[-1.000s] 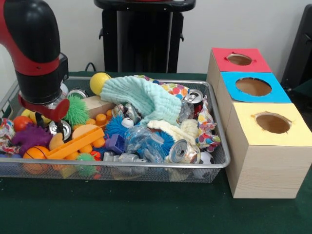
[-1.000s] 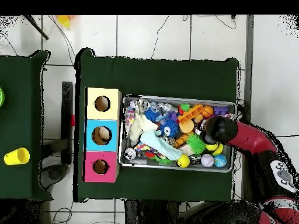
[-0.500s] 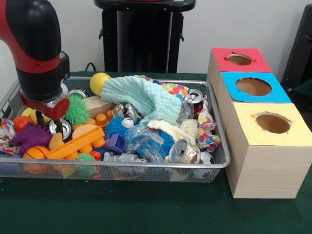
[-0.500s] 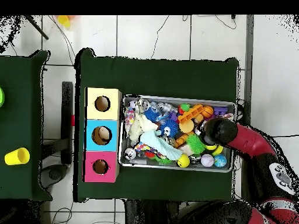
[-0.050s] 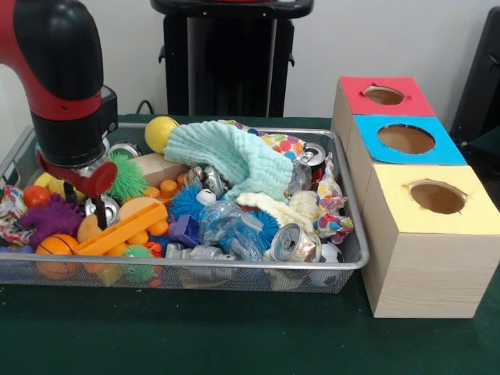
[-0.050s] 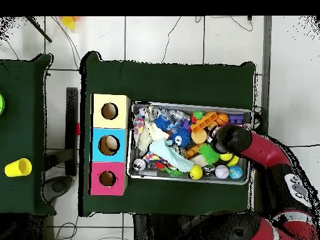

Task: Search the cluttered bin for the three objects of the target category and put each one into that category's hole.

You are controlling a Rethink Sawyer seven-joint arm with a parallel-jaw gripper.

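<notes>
**Arm low over the bin's end**

On the green surface (image 5: 234, 336) you see the wire bin (image 5: 258, 269) full of clutter beside three boxes with red, blue and yellow tops. Your arm (image 5: 58, 70) stands upright over the bin's end away from the boxes, its gripper (image 5: 86, 194) down among the toys above a silver can (image 5: 105, 208). You cannot tell its opening. More cans lie near the boxes.

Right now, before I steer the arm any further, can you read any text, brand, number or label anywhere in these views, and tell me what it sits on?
No text is readable in either view.
Crushed cans in the bin: any print is too blurred to read.
Red box, blue box and yellow box: plain coloured tops, no labels.
Robot arm: no marking legible.
</notes>
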